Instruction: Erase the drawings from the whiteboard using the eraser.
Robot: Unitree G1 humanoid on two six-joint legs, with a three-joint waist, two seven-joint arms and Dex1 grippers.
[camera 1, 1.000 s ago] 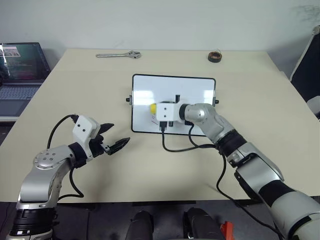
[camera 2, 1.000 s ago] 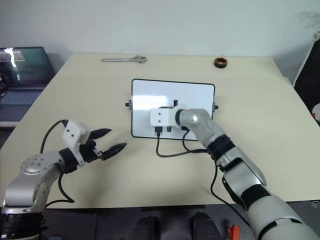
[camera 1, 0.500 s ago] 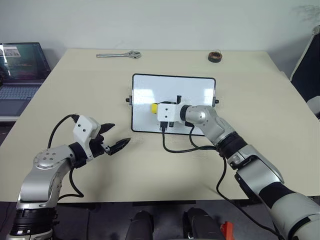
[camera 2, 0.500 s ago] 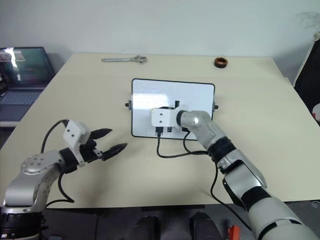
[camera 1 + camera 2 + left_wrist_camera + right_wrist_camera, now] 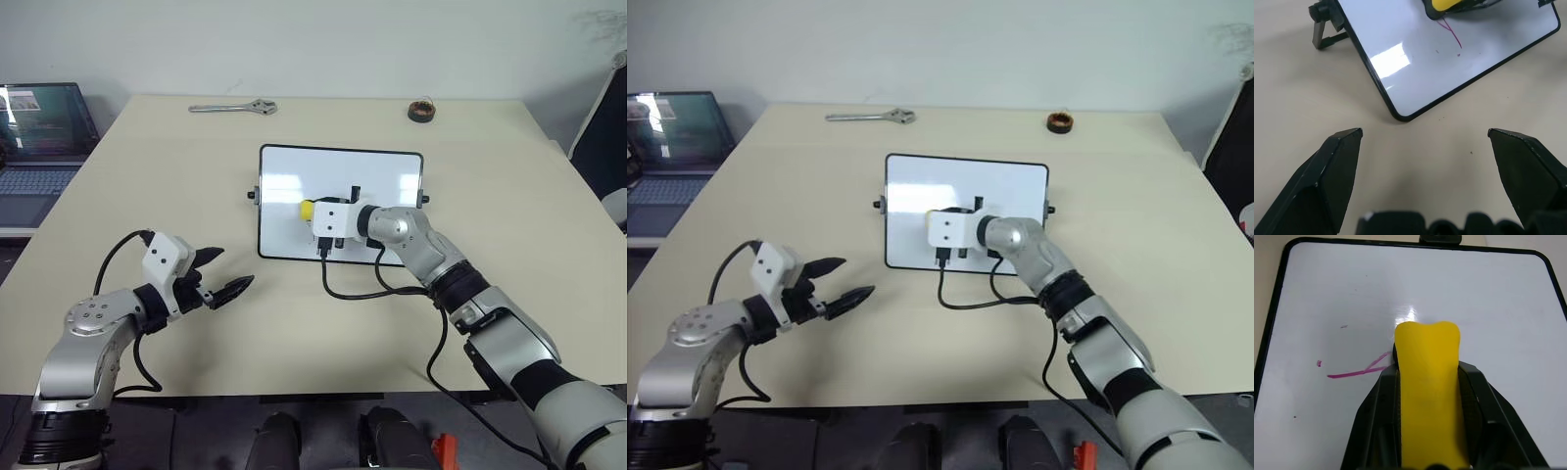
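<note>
The whiteboard [image 5: 294, 176] stands tilted in the middle of the table, its black knobs on the short sides. My right gripper [image 5: 313, 210] is shut on the yellow eraser [image 5: 307, 208], and the eraser's front end rests on the left half of the board. Of the drawings, a thin pink stroke [image 5: 1354, 373] and a small dot [image 5: 1318, 363] show beside the eraser [image 5: 1427, 367]; the left wrist view shows the same stroke [image 5: 1452, 35]. My left gripper [image 5: 233, 266] hovers open over the table in front of the board's near left corner, holding nothing.
A wrench [image 5: 233, 107] lies at the table's far edge and a dark round roll [image 5: 421, 110] at the far right. An open laptop [image 5: 39, 127] stands off the table to the left. The right wrist's black cable [image 5: 358, 291] loops on the table below the board.
My right gripper has shifted slightly right and farther up the board with the eraser, and its wrist has turned a little. The left gripper has hardly moved.
</note>
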